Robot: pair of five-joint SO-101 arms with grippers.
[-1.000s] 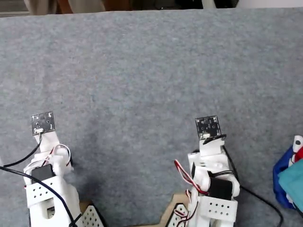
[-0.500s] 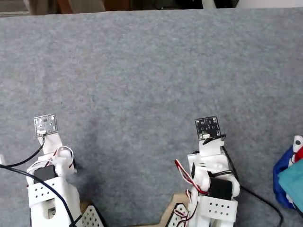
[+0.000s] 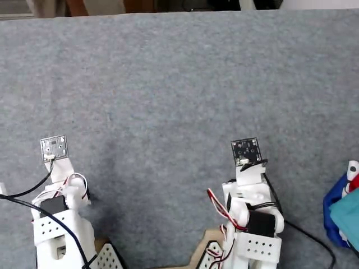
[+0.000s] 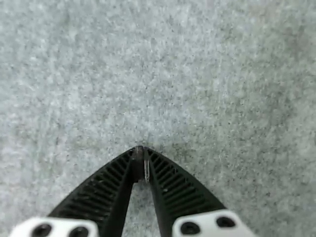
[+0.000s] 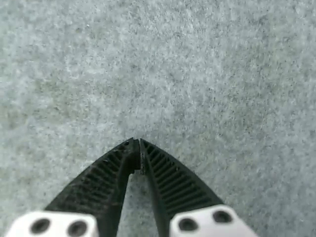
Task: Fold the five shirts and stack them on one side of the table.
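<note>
At the right edge of the grey felt bench (image 3: 179, 84), just beside an arm (image 3: 249, 196), sits a bundle of shirts (image 3: 341, 216): blue cloth around teal, with a scrap of red and white on top (the frame cuts part of it off, so no count is possible). It looks bunched rather than squarely folded. My judgement: little or none of the folding is done, and the stacking is yet to come, though the hidden part could say otherwise. Left jaws pressed together tip to tip over bare felt, pinching nothing. Right jaws likewise closed on nothing. Neither touches the bundle.
</note>
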